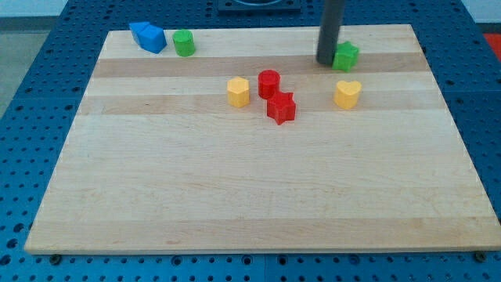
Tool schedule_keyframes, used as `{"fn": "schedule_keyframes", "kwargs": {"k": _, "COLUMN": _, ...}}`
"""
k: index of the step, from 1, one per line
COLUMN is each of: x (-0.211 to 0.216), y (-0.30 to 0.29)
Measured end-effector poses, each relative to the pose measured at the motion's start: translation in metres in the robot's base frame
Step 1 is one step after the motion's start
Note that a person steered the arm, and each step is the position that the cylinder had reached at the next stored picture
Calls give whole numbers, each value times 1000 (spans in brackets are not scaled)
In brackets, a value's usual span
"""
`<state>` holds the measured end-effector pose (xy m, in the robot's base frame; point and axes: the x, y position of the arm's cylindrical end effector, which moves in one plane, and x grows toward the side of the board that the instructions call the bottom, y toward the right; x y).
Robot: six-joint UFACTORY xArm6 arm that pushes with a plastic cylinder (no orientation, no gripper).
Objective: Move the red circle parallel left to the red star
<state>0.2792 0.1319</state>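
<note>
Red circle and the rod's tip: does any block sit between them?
No. In the camera view, only bare board lies between my tip and the red circle; the green block sits on the tip's far side.

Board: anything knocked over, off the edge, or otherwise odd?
Nothing stands out. All the blocks sit flat on the wooden board, none over an edge. The red circle touches the red star, and my tip sits right beside the green block.

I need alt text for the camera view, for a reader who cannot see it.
My tip rests near the board's top edge, just left of a green block, away from the red circle and the red star touching below it. The wooden board also holds yellow, blue and green blocks.
</note>
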Motion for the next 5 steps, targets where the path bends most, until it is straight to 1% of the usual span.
{"fn": "schedule_keyframes", "kwargs": {"k": 1, "x": 9, "y": -28}}
{"fn": "schedule_keyframes", "kwargs": {"k": 2, "x": 56, "y": -102}}
{"fn": "schedule_keyframes", "kwargs": {"k": 3, "x": 135, "y": -144}}
{"fn": "schedule_keyframes", "kwargs": {"k": 4, "x": 177, "y": -190}}
{"fn": "schedule_keyframes", "kwargs": {"k": 5, "x": 173, "y": -221}}
